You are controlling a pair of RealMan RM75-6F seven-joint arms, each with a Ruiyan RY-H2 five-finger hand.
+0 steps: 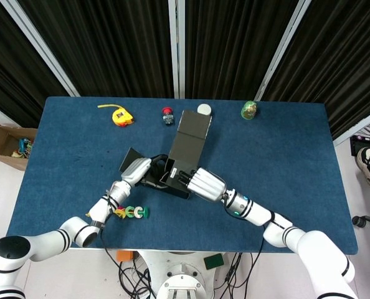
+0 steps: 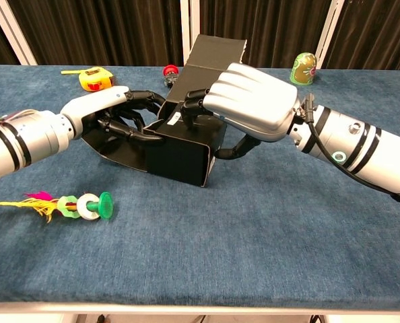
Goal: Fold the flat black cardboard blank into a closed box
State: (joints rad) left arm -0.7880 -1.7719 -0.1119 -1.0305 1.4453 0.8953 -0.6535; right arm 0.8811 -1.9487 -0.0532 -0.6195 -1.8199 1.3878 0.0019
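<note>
Although the head view looks down from far above, it shows both hands meeting on the black cardboard box (image 1: 175,177) near the front middle of the blue worktop (image 1: 284,143). The left hand (image 1: 135,168) reaches in from the box's left side with dark fingers curled onto its wall, probably bracing it. The right hand (image 1: 203,182) grips the box's right end from above, likely keeping the walls upright. Beyond the right hand the long lid flap (image 1: 190,138) lies open, so the box is not yet closed. In front of the left hand's wrist lies a ring toy with feathers (image 1: 132,212). Far past both hands sit a yellow tape measure (image 1: 119,115), a small red-topped object (image 1: 167,115), a white round object (image 1: 203,108) and a green figurine (image 1: 249,110).

In the chest view, the right hand (image 2: 250,101) clamps the box's top edge (image 2: 186,131) with fingers hooked inside, beside a small white label too small to read. The left hand (image 2: 112,111) grips the side wall, its fingertips inside.
</note>
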